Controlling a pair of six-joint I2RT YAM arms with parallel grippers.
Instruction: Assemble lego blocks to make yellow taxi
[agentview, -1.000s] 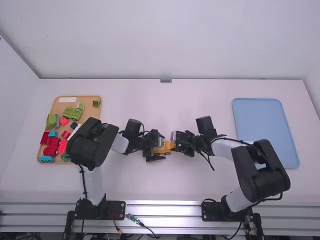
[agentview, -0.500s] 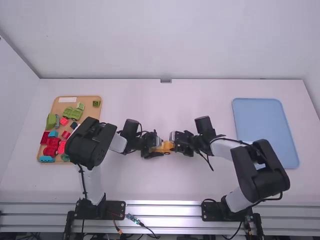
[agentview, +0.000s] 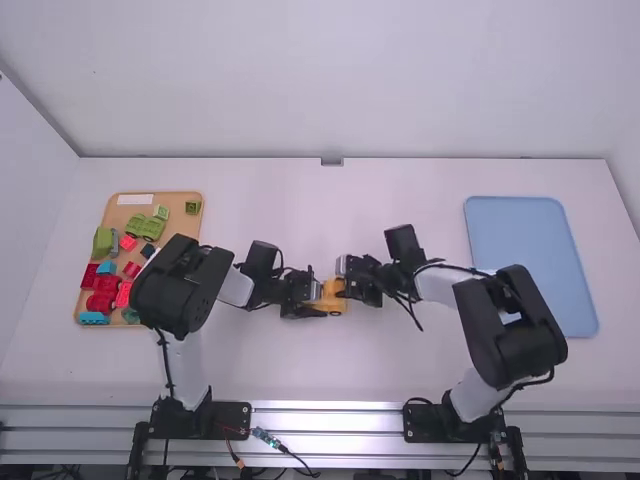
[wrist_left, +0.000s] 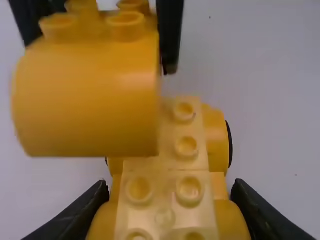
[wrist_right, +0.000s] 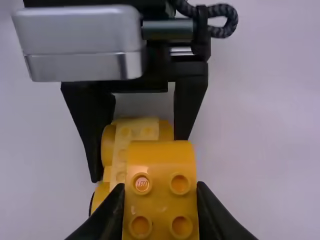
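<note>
Taxi base (wrist_left: 165, 205) clamped in left jaws, block (wrist_right: 161, 162) in right jaws, table room (agentview: 340, 365) around

High view: light bright, diffuse across the white counter (agentview: 330, 370); glare strong on the metal rail (agentview: 325, 420); left wrist view: light dimmer, flatter; rounded yellow block (wrist_left: 87, 100) near the camera, out of focus, edges smeared; studded strip (wrist_left: 165, 195) pale, washed out; right wrist view: soft highlights on the silver housing (wrist_right: 82, 40).
</note>
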